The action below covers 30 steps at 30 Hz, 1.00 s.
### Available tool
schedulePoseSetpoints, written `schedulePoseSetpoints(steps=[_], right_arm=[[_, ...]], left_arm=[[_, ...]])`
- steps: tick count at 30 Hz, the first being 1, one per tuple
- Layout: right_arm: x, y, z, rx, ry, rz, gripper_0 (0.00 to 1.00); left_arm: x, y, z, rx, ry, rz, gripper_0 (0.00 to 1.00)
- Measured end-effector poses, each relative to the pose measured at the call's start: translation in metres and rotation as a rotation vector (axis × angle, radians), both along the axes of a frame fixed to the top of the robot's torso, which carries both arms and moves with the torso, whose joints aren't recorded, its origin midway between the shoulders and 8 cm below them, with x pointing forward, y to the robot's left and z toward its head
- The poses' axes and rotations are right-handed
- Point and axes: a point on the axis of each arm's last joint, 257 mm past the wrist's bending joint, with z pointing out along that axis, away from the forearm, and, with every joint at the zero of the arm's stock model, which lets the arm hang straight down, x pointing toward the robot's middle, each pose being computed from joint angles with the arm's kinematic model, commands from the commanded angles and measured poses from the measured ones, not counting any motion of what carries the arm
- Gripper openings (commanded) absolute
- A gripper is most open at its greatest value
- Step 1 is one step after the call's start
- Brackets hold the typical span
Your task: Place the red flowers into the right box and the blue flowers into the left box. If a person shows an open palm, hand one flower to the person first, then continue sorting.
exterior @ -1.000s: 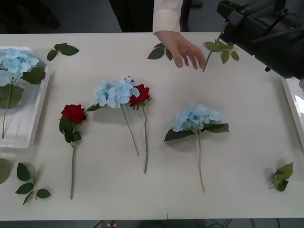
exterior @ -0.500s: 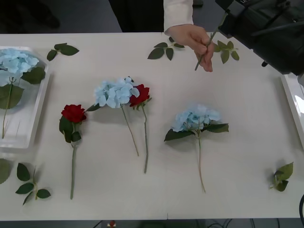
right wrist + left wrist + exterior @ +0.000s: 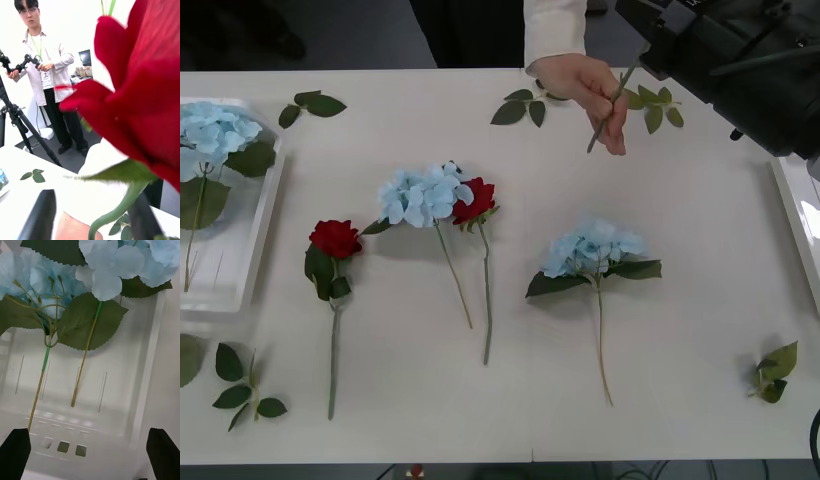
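At the frame's upper right, my right hand (image 3: 90, 221) gripped the red rose (image 3: 142, 93); releasing only once the person's fingers (image 3: 605, 105) held its stem seemed wisest.

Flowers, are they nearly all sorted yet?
Not yet. Two blue flowers lie in the left box, under the open left gripper. The right gripper is at a red rose whose stem a person's hand grips. Two more roses and two blue flowers lie on the table.

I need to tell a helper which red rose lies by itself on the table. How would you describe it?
Start at the left box on the table's left side. Just to its right lies a red rose alone, head away from the robot; the other red rose on the table touches a blue flower.
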Motion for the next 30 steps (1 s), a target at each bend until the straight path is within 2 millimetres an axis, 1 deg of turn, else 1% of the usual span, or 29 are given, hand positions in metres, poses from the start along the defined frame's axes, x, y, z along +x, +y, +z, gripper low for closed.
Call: schedulePoseSetpoints(steps=[8, 11, 15, 17, 21, 26, 28, 30], right_arm=[[0.0, 0.0, -0.001, -0.006, 0.001, 0.001, 1.0], [-0.004, 0.002, -0.011, -0.043, 0.038, 0.03, 1.0], [-0.005, -0.011, -0.015, -0.063, 0.071, 0.027, 1.0], [-0.007, -0.018, -0.019, -0.088, 0.093, 0.026, 1.0], [-0.023, -0.028, -0.036, -0.132, 0.167, 0.057, 1.0], [-0.045, -0.045, -0.073, -0.214, 0.286, 0.065, 1.0], [-0.054, -0.052, -0.094, -0.245, 0.379, 0.059, 1.0], [-0.062, -0.06, -0.114, -0.256, 0.491, 0.034, 1.0]], left_arm=[[0.0, 0.0, 0.0, 0.0, 0.0, 0.0, 0.89], [0.0, 0.0, 0.0, 0.0, 0.0, 0.0, 0.9], [0.0, 0.0, 0.0, 0.0, 0.0, 0.0, 0.9], [0.0, 0.0, 0.0, 0.0, 0.0, 0.0, 0.89], [0.0, 0.0, 0.0, 0.0, 0.0, 0.0, 0.9], [0.001, -0.003, 0.003, -0.001, -0.008, -0.009, 0.9], [0.004, -0.011, 0.007, 0.011, -0.016, -0.03, 0.9], [0.009, -0.026, 0.01, 0.017, -0.02, -0.053, 0.89]])
